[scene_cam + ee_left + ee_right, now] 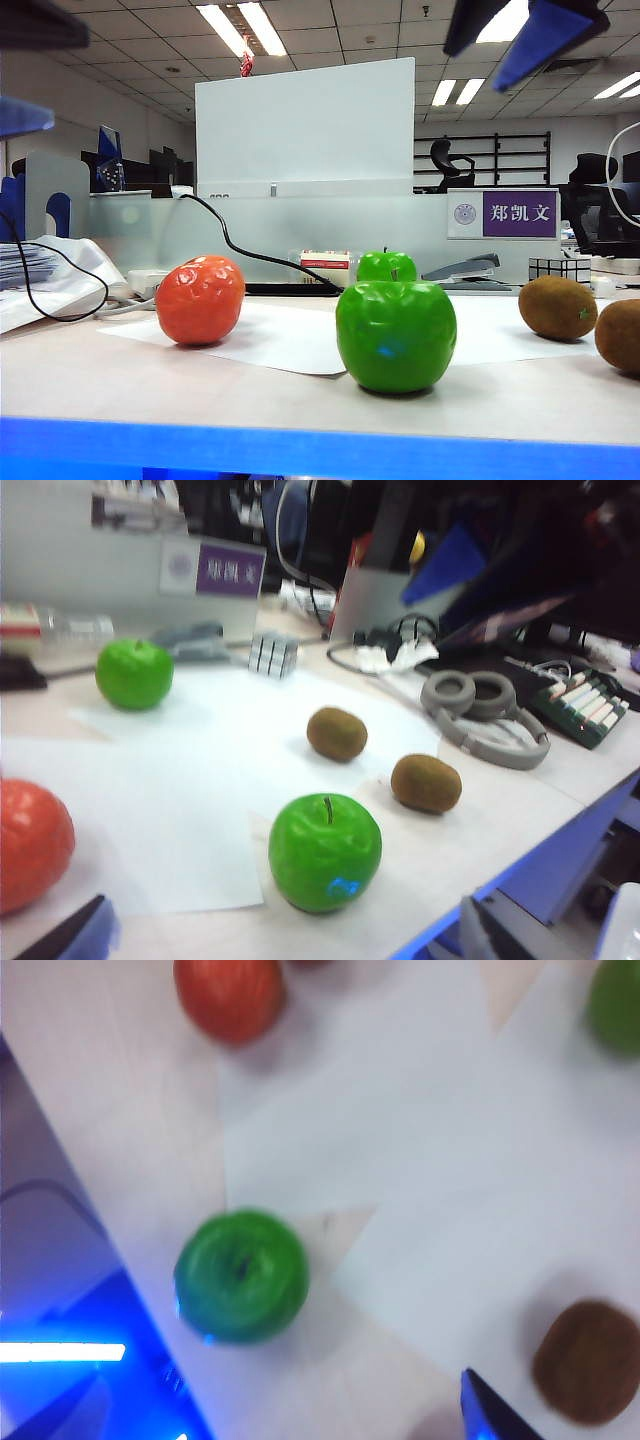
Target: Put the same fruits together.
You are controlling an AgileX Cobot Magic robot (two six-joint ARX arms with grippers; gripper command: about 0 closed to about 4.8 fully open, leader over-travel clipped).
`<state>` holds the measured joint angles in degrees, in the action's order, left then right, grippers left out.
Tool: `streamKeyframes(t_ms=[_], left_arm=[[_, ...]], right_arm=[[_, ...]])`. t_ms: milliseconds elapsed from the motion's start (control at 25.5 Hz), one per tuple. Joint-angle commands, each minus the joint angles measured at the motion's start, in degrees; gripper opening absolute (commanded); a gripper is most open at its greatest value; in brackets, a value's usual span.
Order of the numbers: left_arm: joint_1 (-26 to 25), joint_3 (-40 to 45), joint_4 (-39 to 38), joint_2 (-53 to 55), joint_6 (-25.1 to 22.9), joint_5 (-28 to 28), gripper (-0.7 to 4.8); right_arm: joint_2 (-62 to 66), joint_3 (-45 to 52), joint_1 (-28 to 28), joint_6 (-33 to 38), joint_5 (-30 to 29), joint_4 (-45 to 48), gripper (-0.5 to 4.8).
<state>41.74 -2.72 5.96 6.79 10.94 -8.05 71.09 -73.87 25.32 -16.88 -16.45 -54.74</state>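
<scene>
Glossy round apple, both jaws wide

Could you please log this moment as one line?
left gripper open, empty | right gripper open, raised | glossy green plastic apples apart | brown oval kiwis paired

An open office is seen beyond the pale desk, where white paper sheets are spread flat and a black cable is trailed across from the left. A tall white partition panel is set behind it, a purple nameplate is fixed to the right of it, and long ceiling lights are lit overhead among the tiles. Grey headphones and a small keyboard are laid at the desk's far side, and black office chairs are parked by dark shelving in the distance.
</scene>
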Motion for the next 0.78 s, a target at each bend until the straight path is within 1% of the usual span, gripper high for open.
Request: streamKeyframes(t_ms=[39, 157, 235, 274, 352, 431, 509, 587, 705, 783], left_arm=[[0.0, -7.6, 1.4, 8.9, -2.5, -2.5, 4.79], [0.0, -14.6, 1.4, 20.2, -8.4, -4.6, 4.79], [0.0, -18.0, 1.5, 28.4, -12.0, -6.4, 4.79], [0.0, -19.1, 1.6, 32.0, -13.1, -7.5, 4.79], [0.1, -20.9, 2.8, 40.3, -13.7, -10.8, 4.79], [0.4, -21.6, 5.6, 47.7, -13.7, -13.6, 4.79], [1.8, -21.6, 10.3, 54.0, -13.6, -13.4, 4.79], [3.3, -21.6, 14.0, 58.1, -13.5, -11.7, 4.79], [4.6, -21.6, 18.0, 60.7, -13.4, -11.5, 4.79], [5.5, -21.6, 19.1, 60.7, -13.0, -11.0, 4.79]], right_arm=[[-2.4, -0.1, 0.1, 1.9, 1.4, 4.1, 4.79], [-3.8, -0.1, 0.1, 3.2, 1.3, 5.2, 4.79], [-4.6, -0.1, 0.1, 3.4, 1.3, 4.8, 4.79], [-4.8, -0.1, 0.1, 3.4, 1.4, 4.2, 4.79], [-5.2, -0.1, 0.1, 3.4, 1.5, 2.9, 4.79], [-5.5, 0.3, 0.1, 3.4, 1.5, 2.2, 4.79], [-5.5, 0.9, 0.1, 3.4, 1.5, 1.4, 4.79], [-5.5, 2.0, 0.1, 3.4, 1.4, 0.7, 4.79], [-5.5, 5.8, 0.1, 3.4, 0.0, 0.9, 4.79], [-5.5, 9.5, 0.1, 3.5, -1.3, 1.7, 4.79]])
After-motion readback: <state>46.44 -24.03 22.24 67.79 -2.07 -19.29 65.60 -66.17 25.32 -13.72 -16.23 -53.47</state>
